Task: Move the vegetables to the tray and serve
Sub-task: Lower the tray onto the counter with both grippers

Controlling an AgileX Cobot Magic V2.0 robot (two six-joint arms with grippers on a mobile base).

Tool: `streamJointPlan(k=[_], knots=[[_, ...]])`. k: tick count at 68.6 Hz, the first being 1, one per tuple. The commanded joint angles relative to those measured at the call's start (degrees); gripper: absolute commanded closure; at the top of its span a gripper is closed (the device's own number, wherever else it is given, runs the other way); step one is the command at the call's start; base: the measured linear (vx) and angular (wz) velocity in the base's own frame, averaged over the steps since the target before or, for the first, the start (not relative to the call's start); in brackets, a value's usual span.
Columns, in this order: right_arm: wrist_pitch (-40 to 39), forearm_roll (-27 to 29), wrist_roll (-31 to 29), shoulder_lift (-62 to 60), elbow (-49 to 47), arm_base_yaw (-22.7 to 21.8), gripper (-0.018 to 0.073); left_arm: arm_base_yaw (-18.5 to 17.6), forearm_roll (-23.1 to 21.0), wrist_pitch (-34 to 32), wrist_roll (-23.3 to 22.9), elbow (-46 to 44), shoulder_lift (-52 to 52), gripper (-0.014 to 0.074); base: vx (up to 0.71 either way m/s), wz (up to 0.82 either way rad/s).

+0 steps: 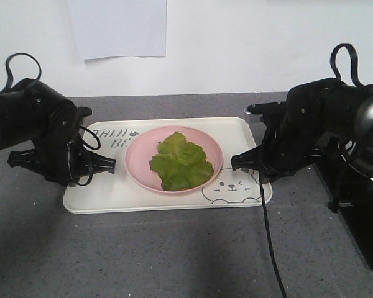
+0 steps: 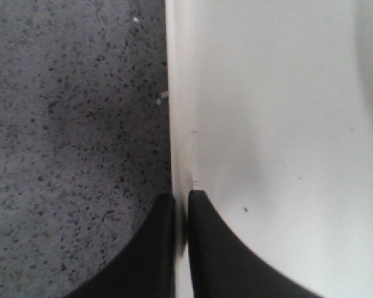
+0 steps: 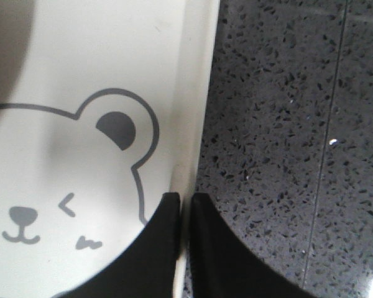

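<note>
The vegetables [image 1: 181, 162], crinkled green lettuce leaves, lie flat in a round pink plate [image 1: 137, 162] on the cream tray [image 1: 112, 192]. My left gripper [image 1: 111, 164] is shut on the tray's left rim [image 2: 177, 136], one finger on each side of it. My right gripper [image 1: 235, 162] is shut on the tray's right rim [image 3: 193, 124], beside the printed bear face [image 3: 62, 205]. The tray rests on the dark speckled counter [image 1: 174, 254].
A white wall [image 1: 248, 43] with a sheet of paper [image 1: 118, 25] stands behind the counter. The robot's black base [image 1: 360, 211] sits at the right. A cable [image 1: 267, 230] hangs from the right arm across the counter in front.
</note>
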Motion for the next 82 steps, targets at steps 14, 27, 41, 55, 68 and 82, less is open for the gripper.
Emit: streamJointPlan(k=[14,27,41,55,68,82], knots=[[-3.1,2.6,-1.0,-2.4,-1.9,0.9,0.0563,-0.5,-1.4,-4.5,-0.6,-1.9,-0.2,0.0603,0.0,0.0],[-3.1,2.6,-0.7,-2.4,-1.9,0.9,0.0541,-0.5,-1.4,-4.4,-0.6,-1.9,-0.2,0.0589,0.0,0.0],[-2.7,2.6,-0.5,-2.4,-1.9,0.9,0.0443,-0.5,-1.4,-4.4,-0.6,-1.9,-0.2,0.0498,0.0,0.0],[-2.6,2.6,-0.5,-2.4,-1.9,0.9,0.0277,-0.5,-1.2,-4.2,-0.6,-1.9,-0.3,0.0281,0.0,0.0],[-2.7,2.3,0.2,-2.4,-1.9,0.9,0.009,-0.5,-0.7,-3.8,-0.6,-1.9,-0.3,0.0117,0.0,0.0],[-2.2,1.6,0.5,-2.6,-1.9,0.9,-0.0012,-0.5,0.3,-3.5,-0.6,-1.9,-2.3,0.0045,0.0,0.0]])
